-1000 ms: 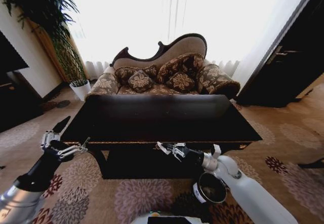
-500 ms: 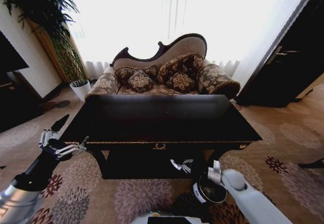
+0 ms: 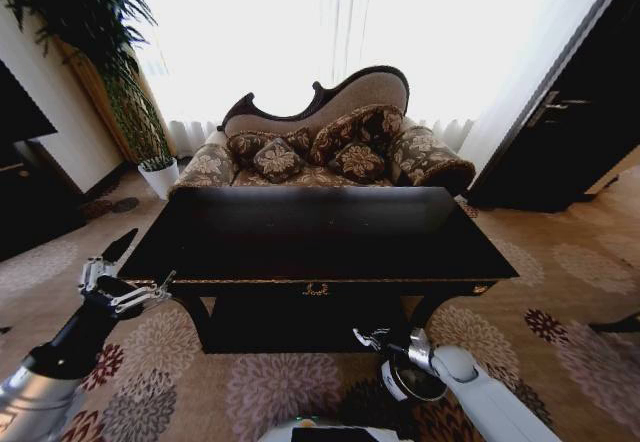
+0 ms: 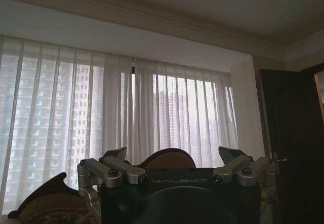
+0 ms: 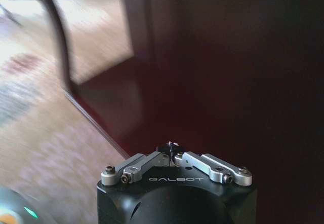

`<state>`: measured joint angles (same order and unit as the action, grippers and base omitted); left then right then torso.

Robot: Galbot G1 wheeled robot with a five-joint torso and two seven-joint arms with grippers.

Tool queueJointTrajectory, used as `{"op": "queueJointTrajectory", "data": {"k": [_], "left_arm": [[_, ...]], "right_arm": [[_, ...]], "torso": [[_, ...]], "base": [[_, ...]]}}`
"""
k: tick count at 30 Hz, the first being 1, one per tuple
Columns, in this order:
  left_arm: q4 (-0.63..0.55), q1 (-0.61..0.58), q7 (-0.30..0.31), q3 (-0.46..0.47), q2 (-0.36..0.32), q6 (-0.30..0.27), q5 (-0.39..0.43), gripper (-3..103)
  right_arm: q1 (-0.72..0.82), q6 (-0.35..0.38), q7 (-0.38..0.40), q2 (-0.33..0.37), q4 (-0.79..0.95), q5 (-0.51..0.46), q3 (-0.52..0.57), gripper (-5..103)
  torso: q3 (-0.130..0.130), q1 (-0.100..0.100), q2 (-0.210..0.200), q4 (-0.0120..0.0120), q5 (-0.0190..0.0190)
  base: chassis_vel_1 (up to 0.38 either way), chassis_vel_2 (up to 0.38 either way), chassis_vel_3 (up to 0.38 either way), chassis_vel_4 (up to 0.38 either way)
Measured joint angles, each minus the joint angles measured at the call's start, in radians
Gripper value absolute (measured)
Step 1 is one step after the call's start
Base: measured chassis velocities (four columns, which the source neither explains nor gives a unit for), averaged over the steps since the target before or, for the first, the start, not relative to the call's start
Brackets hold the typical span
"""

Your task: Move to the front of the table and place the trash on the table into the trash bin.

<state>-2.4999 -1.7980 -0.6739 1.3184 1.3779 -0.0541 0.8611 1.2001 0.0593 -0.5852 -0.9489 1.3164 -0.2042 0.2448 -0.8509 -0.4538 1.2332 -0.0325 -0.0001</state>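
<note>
The table [image 3: 320, 237] stands right in front of me, its glossy black top bare. The trash is out of view. The trash bin [image 3: 403, 384], a small round dark bucket with a white label, sits on the carpet below the table's front edge, right of centre. My right gripper [image 3: 363, 338] hangs low beside the bin, in front of the table's lower shelf. In the right wrist view the right gripper [image 5: 172, 152] is shut, tips touching, with nothing seen between them. My left gripper [image 3: 128, 274] hovers open off the table's front left corner, and the left wrist view has that gripper [image 4: 174, 157] pointing up at the curtains.
A patterned sofa [image 3: 330, 147] with cushions stands behind the table. A white plant pot [image 3: 158, 175] and tall plant are at the back left, a dark door [image 3: 570, 132] at the right. Flowered carpet surrounds the table.
My right gripper has dropped from the table's front edge to just beside the bin, and its fingers have stayed closed. The left arm has barely moved.
</note>
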Motion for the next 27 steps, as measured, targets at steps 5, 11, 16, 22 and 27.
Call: {"op": "queueJointTrajectory", "data": {"k": [5, 11, 16, 22, 27], "left_arm": [[0.0, 0.0, 0.001, 0.0, 0.001, -0.001, 0.002, 100], [0.0, 0.004, 0.001, -0.003, 0.0, -0.001, 0.0, 100], [0.0, 0.009, 0.001, -0.014, 0.005, -0.002, -0.007, 100], [0.0, 0.006, 0.001, -0.007, 0.0, -0.001, -0.005, 100], [0.0, 0.005, 0.001, -0.006, -0.001, 0.0, -0.003, 100]], "right_arm": [[-0.048, 0.028, 0.131, -0.001, -0.134, 0.051, -0.017, 0], [-0.08, 0.013, 0.195, 0.0, -0.281, 0.089, -0.018, 0], [-0.098, 0.01, 0.252, -0.008, -0.355, 0.11, -0.019, 0], [-0.117, 0.04, 0.312, -0.024, -0.446, 0.107, -0.024, 0], [-0.123, 0.061, 0.335, -0.036, -0.508, 0.097, -0.021, 0]], "torso": [[0.0, 0.0, 0.0, 0.0001, -0.0002], [0.0, 0.0, 0.0, -0.0001, 0.0], [0.0, 0.0, 0.0, 0.0, -0.0001], [0.0, 0.0, 0.0, 0.0, 0.0], [0.0, 0.0, 0.0, 0.0, -0.0001]], "base": [[0.0, 0.0, 0.0, 0.0], [0.0, 0.0, 0.0, 0.0], [0.0, 0.0, 0.0, 0.0], [0.0, 0.0, 0.0, 0.0], [0.0, 0.0, 0.0, 0.0]]}}
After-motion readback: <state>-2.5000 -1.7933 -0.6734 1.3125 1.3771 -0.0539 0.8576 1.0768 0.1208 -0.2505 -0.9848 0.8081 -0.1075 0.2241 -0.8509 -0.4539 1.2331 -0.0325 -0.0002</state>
